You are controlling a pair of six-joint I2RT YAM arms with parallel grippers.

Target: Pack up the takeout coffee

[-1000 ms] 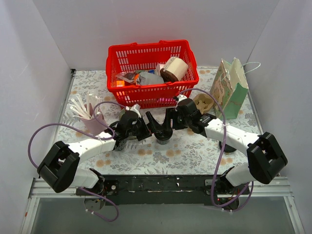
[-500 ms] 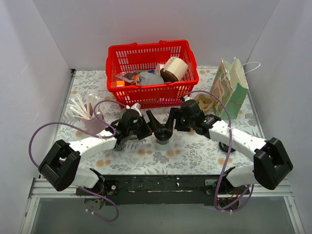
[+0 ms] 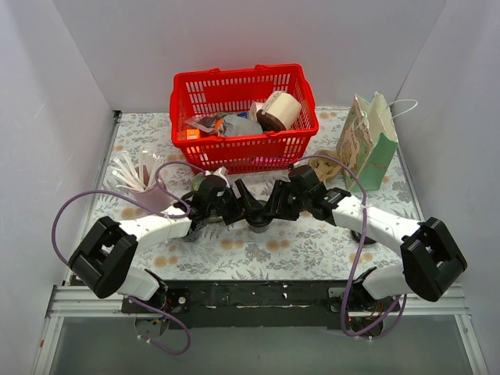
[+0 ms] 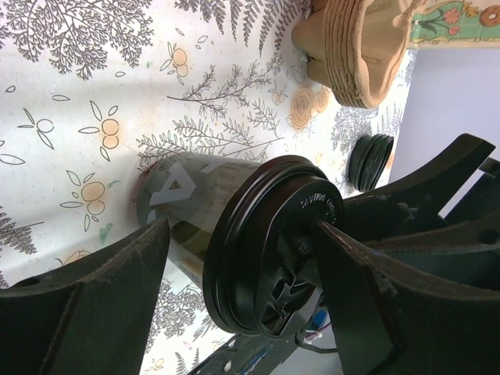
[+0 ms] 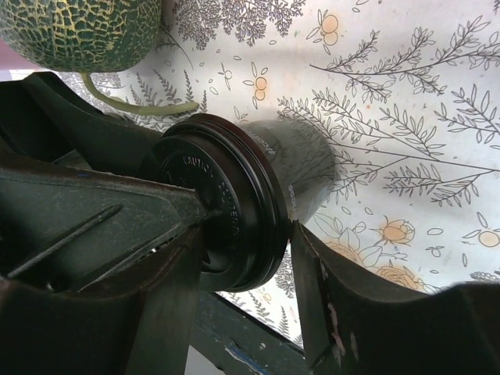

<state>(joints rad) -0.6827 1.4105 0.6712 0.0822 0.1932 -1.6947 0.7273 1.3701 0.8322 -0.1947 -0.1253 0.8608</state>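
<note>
A clear plastic coffee cup point(image 3: 260, 224) with a black lid point(image 4: 273, 242) stands on the flowered table cloth between my two grippers. My left gripper point(image 3: 241, 207) is open. One of its fingers point(image 4: 94, 305) is beside the cup wall and the other point(image 4: 375, 305) lies on the lid's top. My right gripper point(image 3: 275, 207) comes from the other side. Its right finger point(image 5: 344, 312) touches the lid's rim point(image 5: 269, 211) and its other finger point(image 5: 148, 312) lies on the lid's top, pinching the lid edge.
A red basket point(image 3: 301, 117) full of groceries stands behind. A paper gift bag point(image 3: 371, 144) stands at the right, with a cardboard cup carrier point(image 3: 326, 164) beside it. A pink holder of white sticks point(image 3: 139, 186) is at the left. A green melon point(image 5: 78, 31) lies near my left gripper.
Both grippers have closed in over the cup. The right gripper's fingers have drawn nearer together onto the lid, and the left wrist has shifted a little right.
</note>
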